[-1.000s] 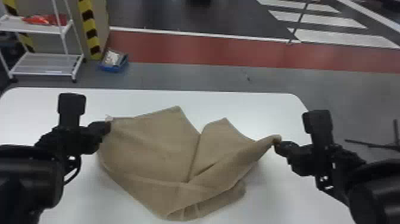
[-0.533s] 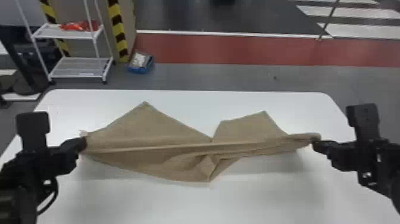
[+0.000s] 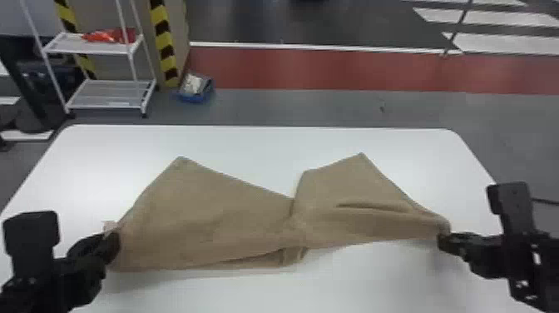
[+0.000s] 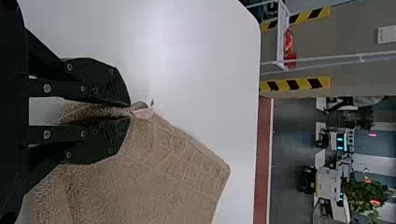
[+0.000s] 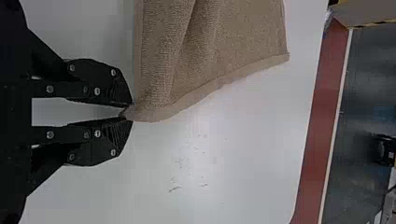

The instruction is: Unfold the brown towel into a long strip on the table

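The brown towel [image 3: 216, 216] stretches sideways between both grippers over the white table, with two pointed corners toward the far edge and a bunched fold at its middle. At its left end, my left gripper [image 3: 113, 243] is starting to open on the edge; in the left wrist view the gripper [image 4: 130, 112] pinches the towel [image 4: 163, 172] beside a small pale tag [image 4: 142, 109]. My right gripper [image 3: 443, 241] holds the opposite end. In the right wrist view, the tips of the gripper [image 5: 127, 112] start to open on a corner of the towel [image 5: 210, 51].
The white table [image 3: 266, 143] extends around the towel, its far edge beyond the two points. Past it on the floor stand a white wire shelf [image 3: 110, 93] holding a red item and a blue bin [image 3: 195, 88].
Both grippers first moved apart, pulling the towel wider and tauter. Since then its left part has spread broader, and its points lie toward the far side. Both grips have stayed on it.
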You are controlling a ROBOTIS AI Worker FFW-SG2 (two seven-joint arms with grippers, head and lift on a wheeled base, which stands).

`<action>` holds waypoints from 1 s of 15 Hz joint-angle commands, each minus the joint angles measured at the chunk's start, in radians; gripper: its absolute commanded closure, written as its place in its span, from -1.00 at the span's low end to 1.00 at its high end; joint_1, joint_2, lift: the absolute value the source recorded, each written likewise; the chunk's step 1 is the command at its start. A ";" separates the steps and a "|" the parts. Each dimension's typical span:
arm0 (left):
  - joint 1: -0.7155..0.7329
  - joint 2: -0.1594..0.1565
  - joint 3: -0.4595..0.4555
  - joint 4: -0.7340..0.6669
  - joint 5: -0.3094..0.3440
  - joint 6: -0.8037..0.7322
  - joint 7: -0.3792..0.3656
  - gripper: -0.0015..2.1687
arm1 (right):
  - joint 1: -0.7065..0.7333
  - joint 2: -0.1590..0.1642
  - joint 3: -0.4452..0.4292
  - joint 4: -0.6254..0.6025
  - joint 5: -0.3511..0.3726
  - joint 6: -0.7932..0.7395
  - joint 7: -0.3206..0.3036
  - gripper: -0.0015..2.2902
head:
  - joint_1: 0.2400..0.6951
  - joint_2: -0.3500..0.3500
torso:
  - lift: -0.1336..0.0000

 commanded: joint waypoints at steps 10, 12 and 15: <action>0.104 -0.001 -0.021 -0.105 0.009 -0.063 0.041 -0.99 | 0.062 -0.135 -0.052 -0.165 0.300 -0.163 0.406 -0.92 | 1.00 -0.40 | -0.85; 0.104 -0.001 -0.023 -0.105 0.010 -0.066 0.034 -0.99 | 0.094 -0.169 -0.029 -0.158 0.446 -0.311 0.513 -0.91 | 1.00 -0.37 | -0.85; 0.095 0.004 -0.024 -0.105 0.013 -0.073 0.025 -0.99 | 0.148 -0.187 -0.030 -0.136 0.608 -0.574 0.657 -0.88 | 1.00 -0.36 | -0.85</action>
